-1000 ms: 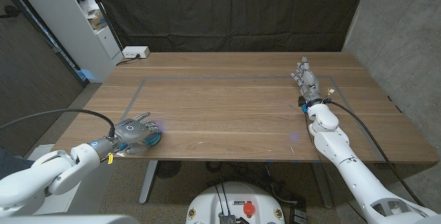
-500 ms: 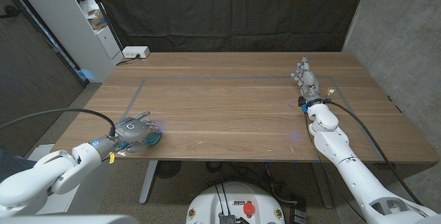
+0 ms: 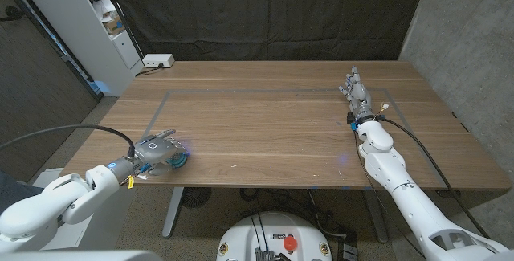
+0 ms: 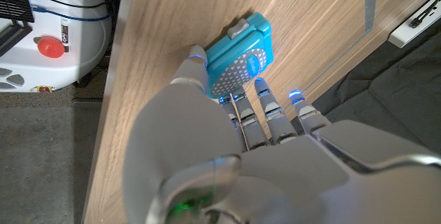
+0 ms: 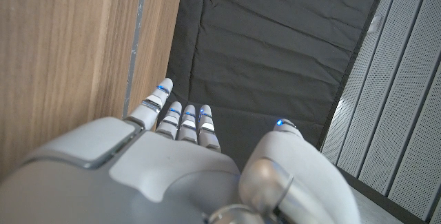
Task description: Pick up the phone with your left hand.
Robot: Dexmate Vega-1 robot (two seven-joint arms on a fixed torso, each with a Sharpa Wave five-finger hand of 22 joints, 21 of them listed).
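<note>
Near the desk's front left corner, the left hand's [image 4: 227, 155] fingers [image 4: 269, 107] reach over the teal phone [image 4: 241, 62], thumb beside one edge, yet I cannot tell whether they grip it already. The phone lies flat on the desk [image 3: 265, 124] close to the front edge, and in the head view the hand [image 3: 157, 152] covers most of it. Toward the right edge, the right hand [image 3: 357, 94] stands with fingers straight and together, holding nothing, apparently just parked.
</note>
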